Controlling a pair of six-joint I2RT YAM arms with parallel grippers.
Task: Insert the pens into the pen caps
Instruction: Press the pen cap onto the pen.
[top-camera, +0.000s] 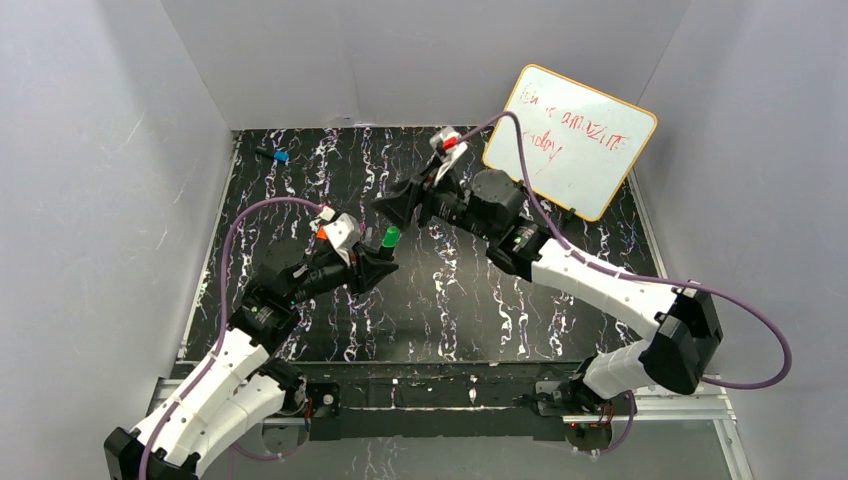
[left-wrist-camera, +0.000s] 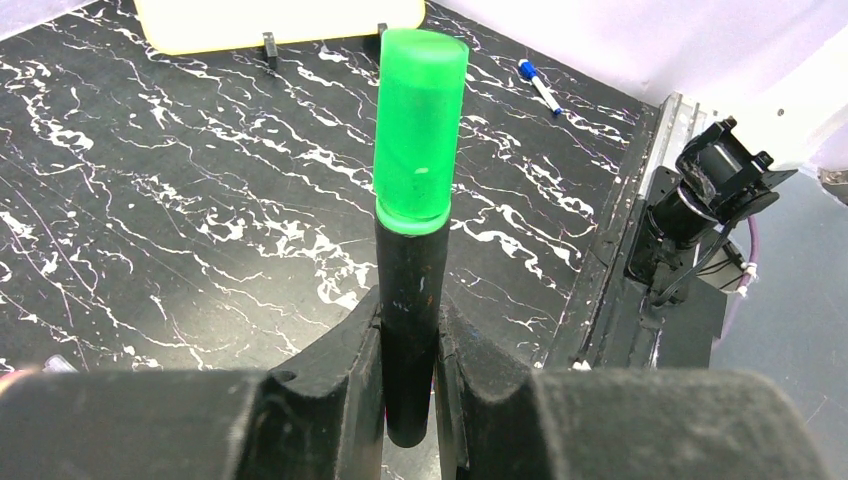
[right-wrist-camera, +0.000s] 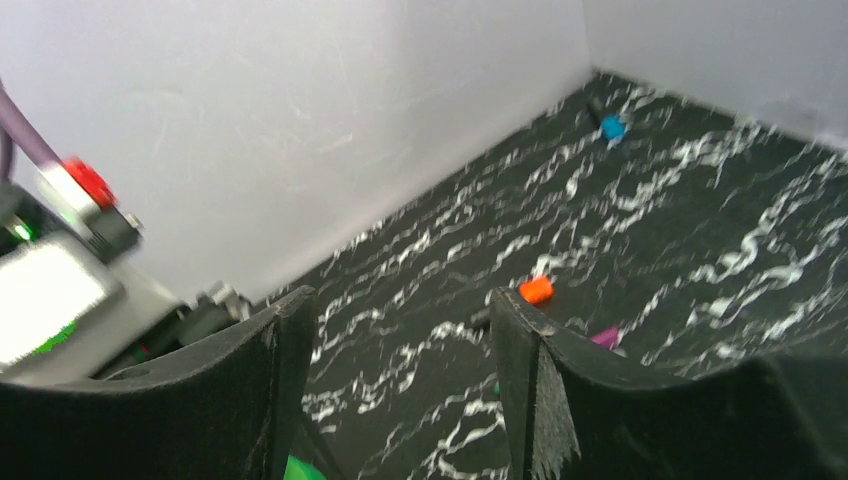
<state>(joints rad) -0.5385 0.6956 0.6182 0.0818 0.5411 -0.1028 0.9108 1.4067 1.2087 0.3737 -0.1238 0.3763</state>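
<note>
Table (top-camera: 560, 330): the left gripper (left-wrist-camera: 410, 335), above mid-table, clamps the black marker (left-wrist-camera: 408, 290) upright, and the green cap (left-wrist-camera: 420, 130) looks seated on it. Right gripper (right-wrist-camera: 395, 330) hangs spread and empty towards the far edge. Orange cap (right-wrist-camera: 536, 290) lies towards the left edge. Recommendation: hold the marker firm and press the cap straight along its axis.

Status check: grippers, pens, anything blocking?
Left gripper shut on green-ended black marker. Right gripper open, empty. Orange-ended piece lies on table beyond it.
</note>
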